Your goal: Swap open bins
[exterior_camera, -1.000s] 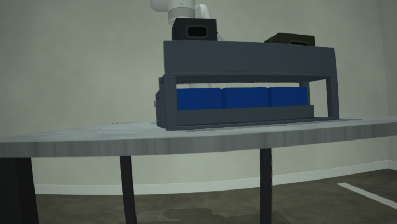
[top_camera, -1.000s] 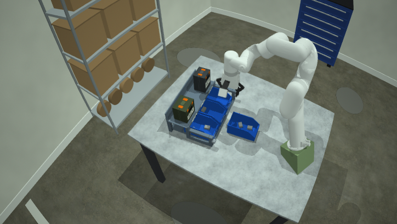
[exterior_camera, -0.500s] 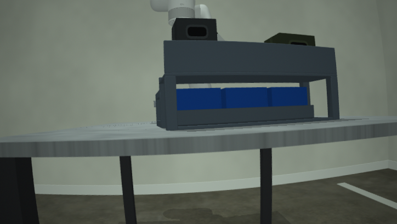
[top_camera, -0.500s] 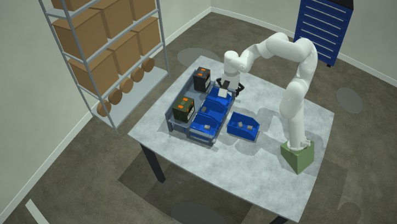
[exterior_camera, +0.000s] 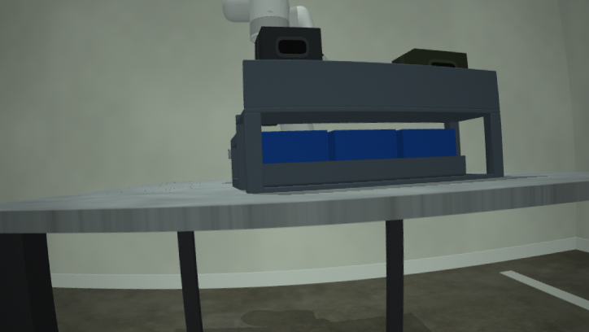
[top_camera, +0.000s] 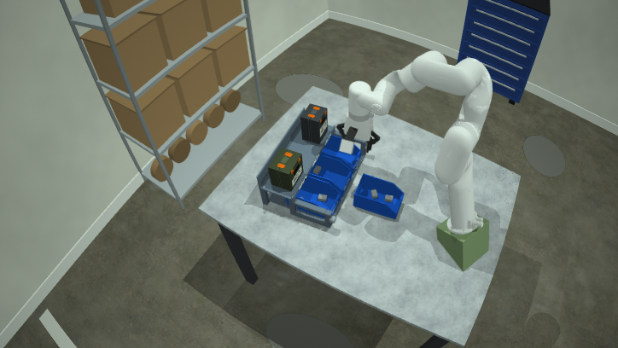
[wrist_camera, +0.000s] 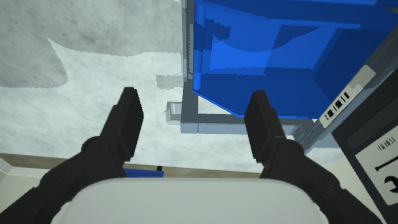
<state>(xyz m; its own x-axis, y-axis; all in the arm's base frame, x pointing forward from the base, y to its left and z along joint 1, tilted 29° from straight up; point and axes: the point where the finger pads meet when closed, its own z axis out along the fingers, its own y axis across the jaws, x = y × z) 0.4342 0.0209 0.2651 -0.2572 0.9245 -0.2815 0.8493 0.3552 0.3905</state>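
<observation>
Three blue bins stand in the grey shelf (top_camera: 309,172) on the table. The far bin looks empty and also shows in the wrist view (wrist_camera: 280,65). The middle bin (top_camera: 330,171) and the near bin (top_camera: 318,195) each hold a grey part. A fourth blue bin (top_camera: 378,195) with two grey parts stands on the table in front of the shelf. My gripper (top_camera: 358,137) hovers over the front end of the empty bin, open and empty. In the wrist view the fingers straddle the shelf's front corner. From behind, the bins' rear ends (exterior_camera: 294,146) sit under the upper board.
A black case (top_camera: 314,123) and a green case (top_camera: 285,169) stand on the shelf's upper board behind the bins. The arm's green base (top_camera: 463,241) is at the table's right. A storage rack with boxes (top_camera: 172,78) stands on the floor to the left.
</observation>
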